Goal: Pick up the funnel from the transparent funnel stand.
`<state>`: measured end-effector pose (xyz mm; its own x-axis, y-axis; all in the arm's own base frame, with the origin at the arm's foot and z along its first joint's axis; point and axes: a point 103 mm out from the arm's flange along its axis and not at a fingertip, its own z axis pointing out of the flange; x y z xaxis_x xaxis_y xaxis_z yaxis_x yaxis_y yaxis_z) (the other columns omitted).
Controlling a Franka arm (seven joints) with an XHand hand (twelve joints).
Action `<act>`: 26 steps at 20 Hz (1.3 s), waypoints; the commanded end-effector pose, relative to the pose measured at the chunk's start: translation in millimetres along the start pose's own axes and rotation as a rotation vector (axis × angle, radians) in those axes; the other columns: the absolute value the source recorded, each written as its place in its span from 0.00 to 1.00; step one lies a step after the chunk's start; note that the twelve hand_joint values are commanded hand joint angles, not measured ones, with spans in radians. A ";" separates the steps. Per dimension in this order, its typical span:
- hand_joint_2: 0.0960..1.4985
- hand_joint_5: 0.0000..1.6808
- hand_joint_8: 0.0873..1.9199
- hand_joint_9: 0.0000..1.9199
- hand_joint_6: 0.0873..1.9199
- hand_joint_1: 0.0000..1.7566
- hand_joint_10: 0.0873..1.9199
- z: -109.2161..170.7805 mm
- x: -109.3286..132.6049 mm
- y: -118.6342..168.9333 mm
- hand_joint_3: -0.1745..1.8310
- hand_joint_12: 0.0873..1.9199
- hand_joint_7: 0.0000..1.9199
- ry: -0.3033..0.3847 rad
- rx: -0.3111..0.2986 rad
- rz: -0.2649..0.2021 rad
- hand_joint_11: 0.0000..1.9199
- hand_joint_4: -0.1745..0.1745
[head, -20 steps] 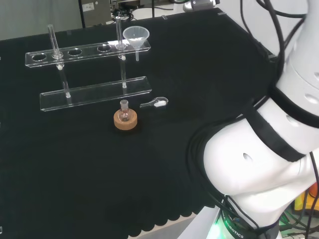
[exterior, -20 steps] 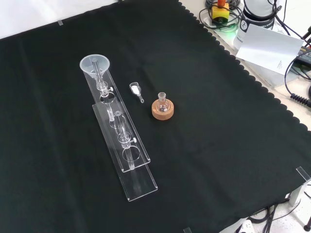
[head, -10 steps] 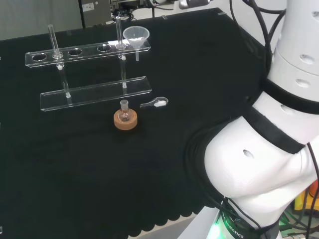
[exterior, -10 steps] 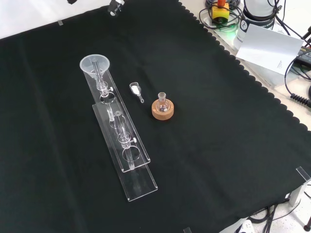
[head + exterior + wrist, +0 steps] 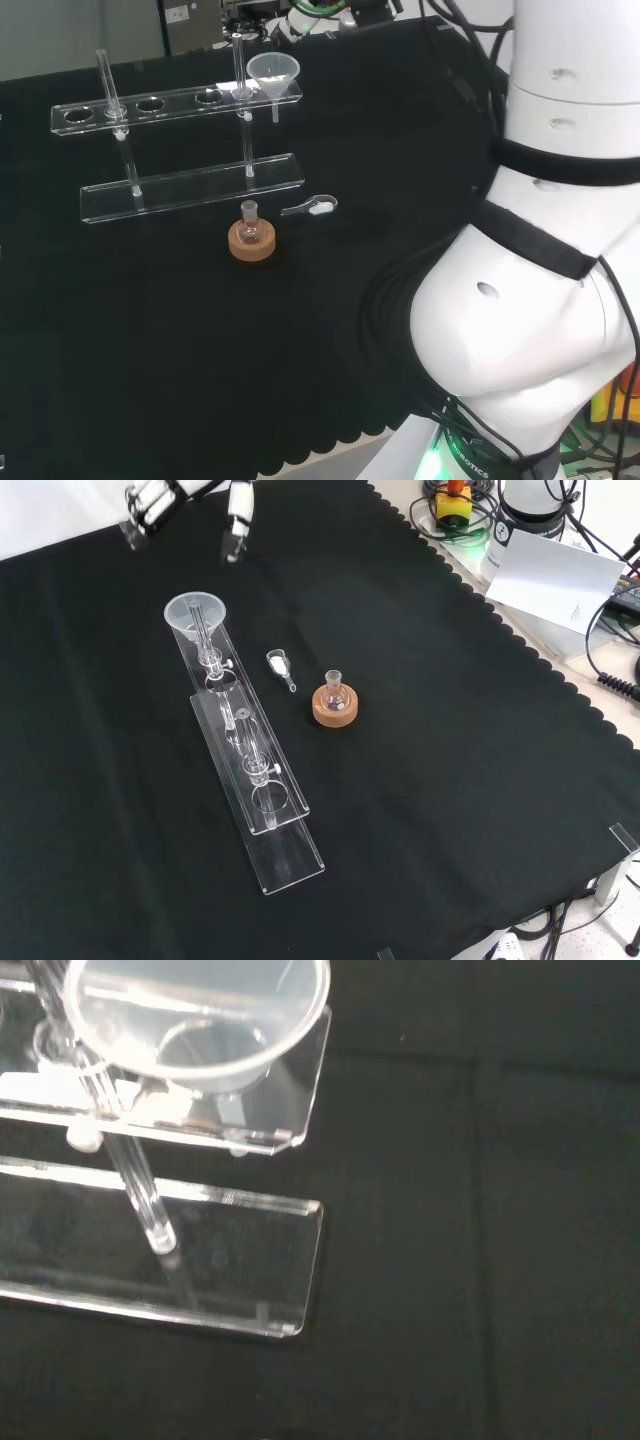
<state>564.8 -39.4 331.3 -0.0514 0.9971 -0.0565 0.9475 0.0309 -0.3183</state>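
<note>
funnel (image 5: 273, 71): head view, seated in the stand's (image 5: 180, 100) right end hole, stem down, toward the bench's far edge. front view: hand (image 5: 238, 518), fingers straight and spread, empty, hovers beyond the funnel near the bench's top edge; open cloth around. wrist view: funnel rim close, stand end beneath.

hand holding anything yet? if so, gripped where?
Nothing held. In the front view the hand is above the cloth with fingers straight, apart from the funnel, which sits in the end hole of the funnel stand.
</note>
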 end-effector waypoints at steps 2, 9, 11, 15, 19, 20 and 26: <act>0.48 0.09 0.29 0.08 0.00 0.28 0.38 15.3 19.6 11.7 0.16 0.73 0.00 -0.017 0.079 -0.058 0.03 0.41; 0.47 0.07 0.30 0.09 0.00 0.26 0.38 27.0 41.2 12.7 0.16 0.73 0.00 -0.047 0.107 -0.080 0.03 0.42; 0.47 0.06 0.27 0.09 0.00 0.25 0.39 28.2 44.8 13.4 0.16 0.74 0.00 -0.062 0.105 -0.080 0.02 0.42; 0.47 0.03 0.23 0.07 0.00 0.25 0.39 31.9 47.6 16.5 0.16 0.74 0.00 -0.085 0.117 -0.073 0.01 0.43; 0.47 0.00 0.19 0.06 0.00 0.26 0.40 34.4 46.5 19.8 0.15 0.74 0.00 -0.111 0.100 -0.062 0.01 0.44; 0.47 0.00 0.19 0.05 0.00 0.26 0.40 35.0 46.0 20.5 0.15 0.74 0.00 -0.113 0.097 -0.063 0.01 0.44; 0.47 0.00 0.15 0.02 0.00 0.27 0.40 41.6 46.0 26.0 0.15 0.74 0.00 -0.126 0.091 -0.057 0.00 0.44</act>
<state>572.9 4.3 285.6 -0.1477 0.9786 -0.1434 0.9083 0.0768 -0.4112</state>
